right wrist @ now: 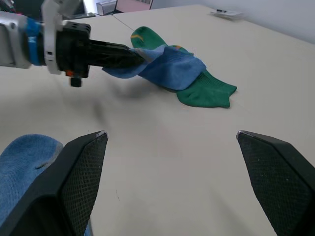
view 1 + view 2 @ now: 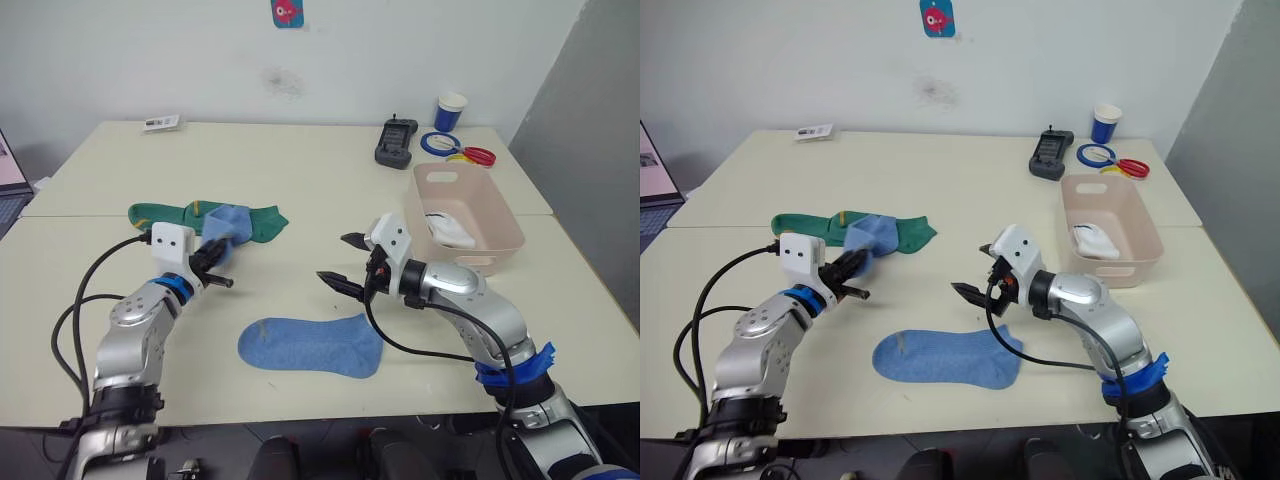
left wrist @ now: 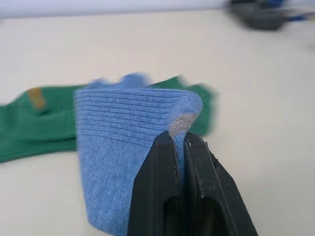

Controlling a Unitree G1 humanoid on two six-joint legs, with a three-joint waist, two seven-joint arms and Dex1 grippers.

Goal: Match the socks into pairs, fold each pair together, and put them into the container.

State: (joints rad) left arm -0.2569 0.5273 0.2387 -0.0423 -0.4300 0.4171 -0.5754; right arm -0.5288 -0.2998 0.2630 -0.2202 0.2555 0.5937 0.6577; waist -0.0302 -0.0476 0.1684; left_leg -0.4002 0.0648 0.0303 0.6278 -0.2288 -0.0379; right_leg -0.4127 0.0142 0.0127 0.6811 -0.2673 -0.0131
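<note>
The left gripper (image 2: 213,262) has its two black fingers (image 3: 167,196) pressed together on a fold of a light blue sock (image 3: 123,142); the pinched edge disappears between the pads, and the rest of the cloth bunches ahead of the fingertips, so its full length cannot be read. Just beyond those fingertips lies a green sock (image 2: 170,214) with a yellow mark, its middle covered by the blue cloth — whether one green sock or two lie there is hard to make out. Its long axis runs across the table, roughly square to the line of the left fingers.

The right gripper (image 2: 345,262) hangs with its fingers (image 1: 78,182) spread wide apart, nothing between them. Past their tips is bare tabletop (image 2: 300,170), and further on the held blue sock and the left gripper. Below and just to the near side of the right fingers a second light blue sock (image 2: 311,345) lies flat, lengthwise across the table; in the right wrist view one end of it is cut off at the frame edge behind one finger.

The pink container (image 2: 463,217) stands behind the right gripper, close to the table's right edge, its long side running away from the robot. White sock fabric (image 2: 447,228) sits inside, partly hidden by the wall — how many socks is unclear.

Between the two grippers the table lies open. Beyond the container are a black device (image 2: 396,142), coloured rings (image 2: 455,148) and a blue cup (image 2: 450,111).
</note>
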